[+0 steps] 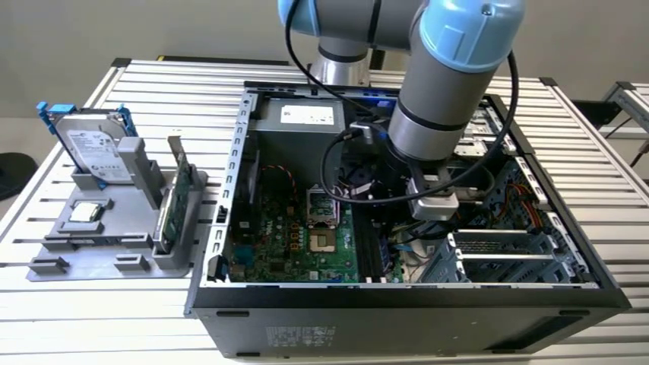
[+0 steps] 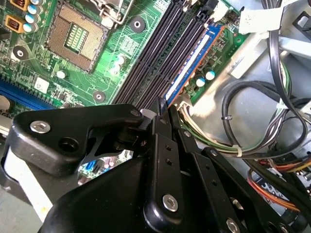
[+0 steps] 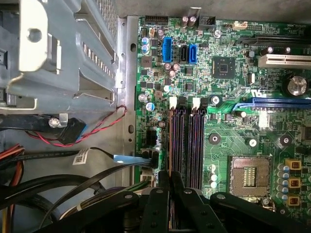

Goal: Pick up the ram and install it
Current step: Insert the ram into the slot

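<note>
Closest to the wrist cameras, the gripper (image 2: pixel 164 108) stands over the memory slots (image 3: pixel 187 141) of the motherboard (image 2: pixel 73 58), its two black fingers (image 3: pixel 178 187) drawn together, tips nearly touching. In the second wrist view those tips sit at about the middle of the ram (image 2: pixel 194 60), the blue stick lying in the outermost slot beside a row of black empty ones. The fingers are closed on the stick, which passes between them.

Judgement on progress: the pick-up is done and the stick is placed in its slot. Full seating is unconfirmed, as the white latch (image 2: pixel 219 10) at the far end is not seen clearly enough to tell whether it has closed. A final press or check appears to be what remains.

Orientation: the ram stands on edge in the slot, its long axis parallel to the neighbouring slots and running past the fingertips toward the far latch. It lies along the board edge nearest the cable bundle (image 2: pixel 252 111).

Farther out, the exterior view shows the arm (image 1: pixel 446 99) reaching down into the open computer case (image 1: pixel 406 293). On the table at the exterior view's left, a grey holder (image 1: pixel 112 243) carries a hard drive (image 1: pixel 93 148) and an upright green card (image 1: pixel 181 198).
</note>
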Motion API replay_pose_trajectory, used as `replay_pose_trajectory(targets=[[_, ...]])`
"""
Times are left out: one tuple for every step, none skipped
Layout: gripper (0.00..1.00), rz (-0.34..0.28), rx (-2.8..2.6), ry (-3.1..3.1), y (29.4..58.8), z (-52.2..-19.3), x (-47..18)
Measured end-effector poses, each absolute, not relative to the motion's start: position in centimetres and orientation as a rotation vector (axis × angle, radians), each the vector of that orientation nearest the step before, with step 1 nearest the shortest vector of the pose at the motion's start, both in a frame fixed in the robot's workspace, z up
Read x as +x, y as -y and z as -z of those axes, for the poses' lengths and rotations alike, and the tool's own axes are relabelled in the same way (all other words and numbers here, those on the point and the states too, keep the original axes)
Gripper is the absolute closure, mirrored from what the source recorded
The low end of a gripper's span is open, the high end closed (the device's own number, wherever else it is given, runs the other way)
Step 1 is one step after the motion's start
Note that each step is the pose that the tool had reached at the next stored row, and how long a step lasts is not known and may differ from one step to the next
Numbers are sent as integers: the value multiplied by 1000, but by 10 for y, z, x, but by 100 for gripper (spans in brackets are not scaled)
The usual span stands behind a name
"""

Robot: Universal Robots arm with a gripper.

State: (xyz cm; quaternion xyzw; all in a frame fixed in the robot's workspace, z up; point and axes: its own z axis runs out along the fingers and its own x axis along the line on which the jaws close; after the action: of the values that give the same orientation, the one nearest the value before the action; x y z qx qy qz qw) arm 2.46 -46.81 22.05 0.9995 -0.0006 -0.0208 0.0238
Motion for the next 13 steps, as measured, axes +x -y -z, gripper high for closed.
replay_pose_trajectory(targets=[[100, 64, 3093, 2, 468, -220, 25], [100, 64, 3093, 2, 468, -220, 25], [100, 64, 3093, 2, 468, -220, 25], [100, 64, 3093, 2, 468, -220, 25], [100, 64, 3093, 2, 468, -220, 25], [100, 64, 3093, 2, 468, -220, 25], [100, 64, 3093, 2, 468, -220, 25], [100, 64, 3093, 2, 468, -220, 25], [100, 64, 3093, 2, 468, -220, 24], [100, 64, 3093, 2, 468, -220, 24], [100, 64, 3093, 2, 468, -220, 24], [100, 64, 3093, 3, 468, -220, 23], [100, 64, 3093, 3, 468, -220, 23]])
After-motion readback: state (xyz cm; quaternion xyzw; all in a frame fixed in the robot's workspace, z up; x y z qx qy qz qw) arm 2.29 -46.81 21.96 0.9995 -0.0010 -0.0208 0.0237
